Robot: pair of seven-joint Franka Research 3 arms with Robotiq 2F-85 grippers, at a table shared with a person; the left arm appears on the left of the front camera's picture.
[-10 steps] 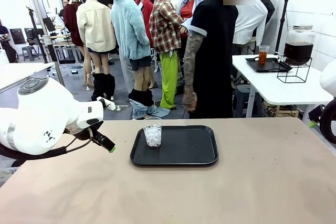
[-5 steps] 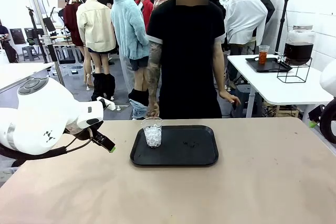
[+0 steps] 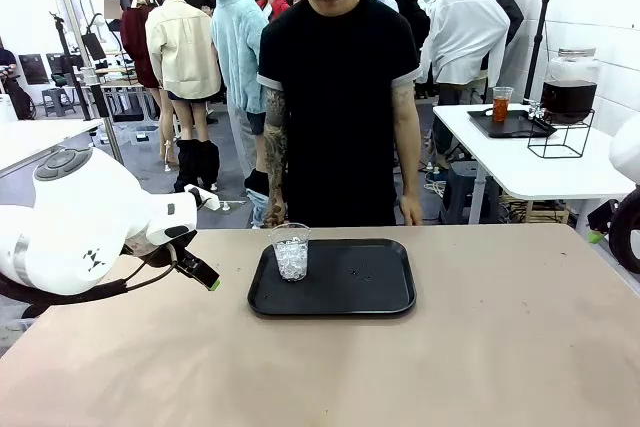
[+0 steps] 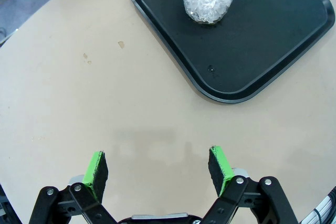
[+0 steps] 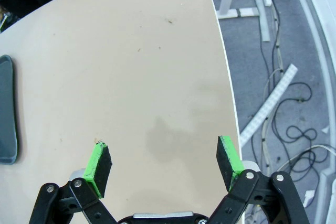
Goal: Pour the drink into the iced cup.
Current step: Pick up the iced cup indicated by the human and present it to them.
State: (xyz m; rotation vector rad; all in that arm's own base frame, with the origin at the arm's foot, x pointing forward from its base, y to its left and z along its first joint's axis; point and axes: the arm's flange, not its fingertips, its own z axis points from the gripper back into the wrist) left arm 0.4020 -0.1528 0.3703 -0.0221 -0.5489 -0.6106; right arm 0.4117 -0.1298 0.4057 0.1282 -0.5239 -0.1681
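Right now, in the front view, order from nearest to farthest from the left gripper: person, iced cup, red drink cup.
1. Iced cup, on the black tray, right of the left gripper.
2. Person, at the table's far edge.
3. Red drink cup, white side table, far right.

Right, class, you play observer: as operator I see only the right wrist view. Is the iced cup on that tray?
Observer: Yes, the iced cup stands upright at the black tray's left end in the front view.
Operator: Any drink in it?
Observer: None visible; the reddish drink sits in a cup on the white side table behind.
Operator: And the left pincer?
Observer: The left pincer is open above the tan table, short of the tray.
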